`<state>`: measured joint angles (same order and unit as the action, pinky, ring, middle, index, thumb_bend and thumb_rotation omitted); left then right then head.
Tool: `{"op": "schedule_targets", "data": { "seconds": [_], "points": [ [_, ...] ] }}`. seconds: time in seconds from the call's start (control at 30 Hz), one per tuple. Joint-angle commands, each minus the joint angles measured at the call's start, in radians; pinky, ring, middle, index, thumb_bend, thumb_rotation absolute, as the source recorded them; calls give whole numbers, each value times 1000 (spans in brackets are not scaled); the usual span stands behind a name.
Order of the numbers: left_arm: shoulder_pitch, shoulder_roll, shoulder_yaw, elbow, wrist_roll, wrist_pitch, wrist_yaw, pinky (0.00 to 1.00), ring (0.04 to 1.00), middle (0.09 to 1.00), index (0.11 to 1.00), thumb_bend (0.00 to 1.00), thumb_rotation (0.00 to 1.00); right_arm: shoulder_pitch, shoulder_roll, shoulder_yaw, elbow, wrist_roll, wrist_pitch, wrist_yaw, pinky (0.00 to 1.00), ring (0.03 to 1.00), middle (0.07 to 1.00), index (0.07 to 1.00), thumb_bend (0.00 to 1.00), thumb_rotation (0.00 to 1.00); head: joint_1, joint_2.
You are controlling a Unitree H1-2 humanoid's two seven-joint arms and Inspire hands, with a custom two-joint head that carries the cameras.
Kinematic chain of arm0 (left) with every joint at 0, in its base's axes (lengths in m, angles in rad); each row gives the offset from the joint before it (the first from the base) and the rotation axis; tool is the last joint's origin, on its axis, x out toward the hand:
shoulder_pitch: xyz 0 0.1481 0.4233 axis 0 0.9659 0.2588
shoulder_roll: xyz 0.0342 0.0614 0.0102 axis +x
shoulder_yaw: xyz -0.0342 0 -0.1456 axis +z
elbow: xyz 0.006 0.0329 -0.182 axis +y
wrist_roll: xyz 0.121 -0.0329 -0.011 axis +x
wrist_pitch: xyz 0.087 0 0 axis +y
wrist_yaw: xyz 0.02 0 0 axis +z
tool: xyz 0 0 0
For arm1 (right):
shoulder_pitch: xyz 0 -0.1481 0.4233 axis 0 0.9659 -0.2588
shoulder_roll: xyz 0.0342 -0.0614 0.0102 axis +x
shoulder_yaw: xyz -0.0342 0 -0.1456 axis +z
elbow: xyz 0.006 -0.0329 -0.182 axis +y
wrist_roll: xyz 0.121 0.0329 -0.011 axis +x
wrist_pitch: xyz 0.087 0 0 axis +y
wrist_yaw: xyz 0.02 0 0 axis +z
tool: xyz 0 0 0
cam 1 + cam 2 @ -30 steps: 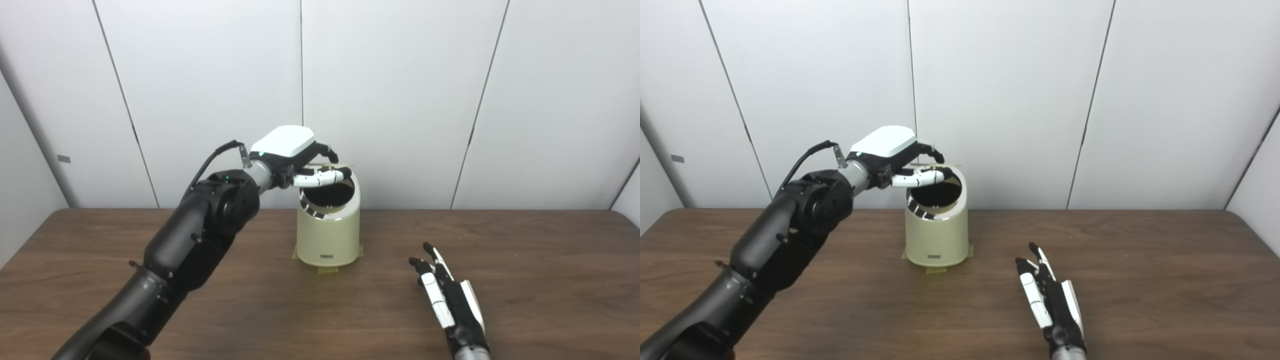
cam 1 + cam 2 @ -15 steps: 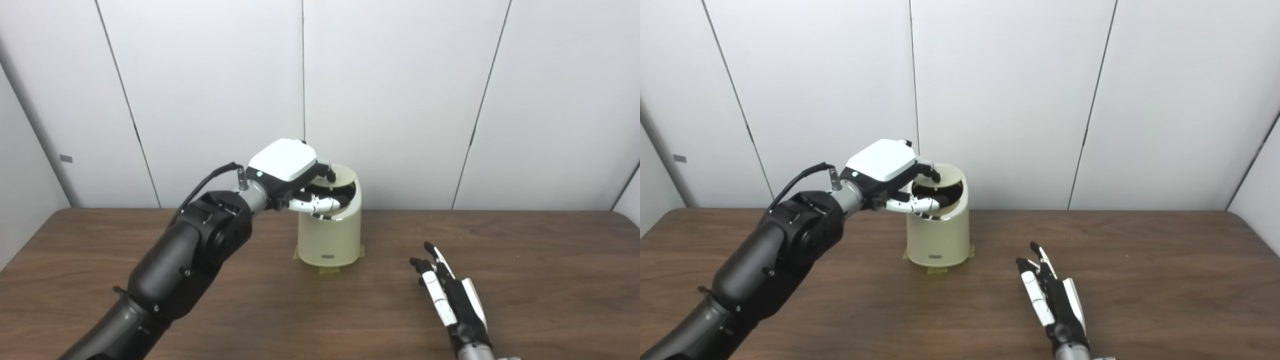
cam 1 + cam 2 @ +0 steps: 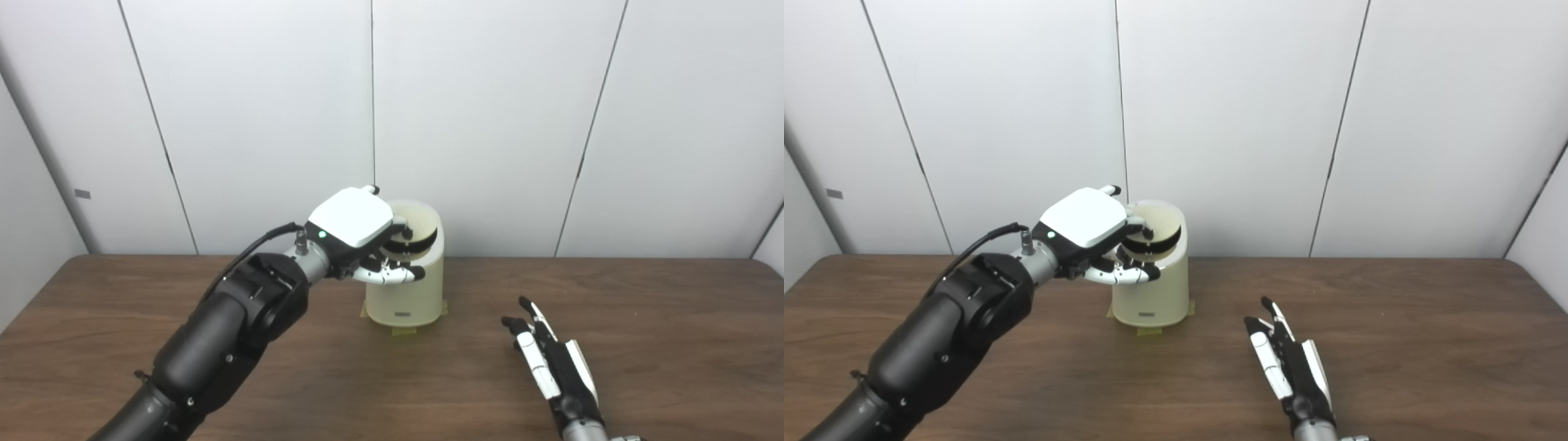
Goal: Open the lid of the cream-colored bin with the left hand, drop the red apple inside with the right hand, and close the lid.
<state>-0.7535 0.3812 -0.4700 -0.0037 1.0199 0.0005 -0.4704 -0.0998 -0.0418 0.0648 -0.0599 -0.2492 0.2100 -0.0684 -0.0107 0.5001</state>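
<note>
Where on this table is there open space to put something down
Bare wood lies right of the right hand to the table edge, and between that hand and the left arm. It is crowded at the bin, where the left hand sits.

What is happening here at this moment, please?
A humanoid robot works at a brown table with a cream-colored bin. Its left hand is at the bin's top and pushes down the lid, which is tilted low over the opening, with a dark gap below it. The right hand is held open above the table, holding nothing. No red apple is visible anywhere; whether it is inside the bin cannot be seen.
</note>
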Motion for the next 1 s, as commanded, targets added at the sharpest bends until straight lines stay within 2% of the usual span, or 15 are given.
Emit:
{"op": "schedule_targets", "data": {
  "seconds": [0.0, 0.27, 0.7, 0.87, 0.97],
  "points": [
    [-44, -1, 7, 19, 20, -7, 31, 997, 846, 804, 782, 555, 955, -13, -3, 3, -8, -9, 32, 10, 990, 872, 819, 949, 490, 1000, -2, 2],
    [-37, 0, -6, 59, 39, 0, -20, 1000, 892, 851, 837, 576, 998, -16, 1, 4, -21, -10, 57, 7, 977, 873, 819, 950, 486, 1000, -12, 6],
    [-32, -10, -5, 106, 28, -10, 1, 1000, 883, 846, 843, 582, 987, -16, 0, 8, -23, -11, 49, 5, 983, 862, 811, 951, 508, 1000, -16, 14],
    [-31, -5, -8, 99, 28, -19, 0, 1000, 877, 832, 821, 578, 968, -18, 1, 5, -27, -12, 55, 3, 964, 861, 809, 953, 508, 1000, -17, 19],
    [-31, -3, -12, 95, 36, -23, 1, 1000, 873, 821, 798, 590, 992, -19, 2, 4, -29, -12, 58, 1, 947, 858, 805, 949, 503, 1000, -17, 19]
  ]
}}
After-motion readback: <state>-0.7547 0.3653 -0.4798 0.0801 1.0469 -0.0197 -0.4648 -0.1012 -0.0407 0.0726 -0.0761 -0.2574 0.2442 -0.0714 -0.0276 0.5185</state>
